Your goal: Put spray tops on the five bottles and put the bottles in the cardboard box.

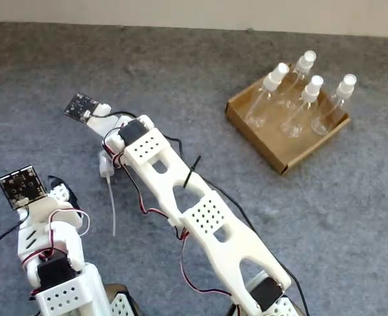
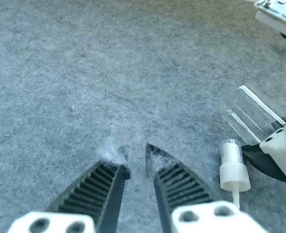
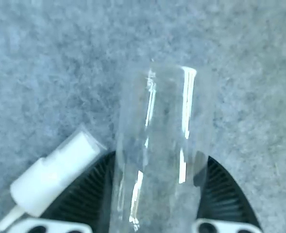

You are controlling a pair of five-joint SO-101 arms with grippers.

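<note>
Your right claw (image 3: 157, 167) is clamped on a clear bottle (image 3: 162, 116), with one black finger (image 3: 220, 184) pressed to each side of it. The bottle is down at the grey carpet (image 3: 45, 58); you cannot tell from here whether it touches. A loose white spray top (image 3: 48, 177) lies just beside that bottle, against one of the fingers, and is not fitted to anything. In the high view this spray top sits at about 9 o'clock from the table's middle, next to the right arm's wrist. Its thin tube (image 1: 112, 204) runs along the carpet toward 6 o'clock.

Your left claw (image 2: 137, 162) hangs just over bare carpet, jaws a little apart with nothing between them. In the high view it is at roughly 8 o'clock from the right claw, near it but apart. From the left wrist you see the held bottle and the loose spray top close by, side by side.

The cardboard box (image 1: 249, 135) lies well apart from both claws, between 2 and 3 o'clock from the right one. In it four bottles (image 1: 298, 112) stand side by side. Each wears one of the fitted tops (image 1: 312, 84), pointing up.
</note>
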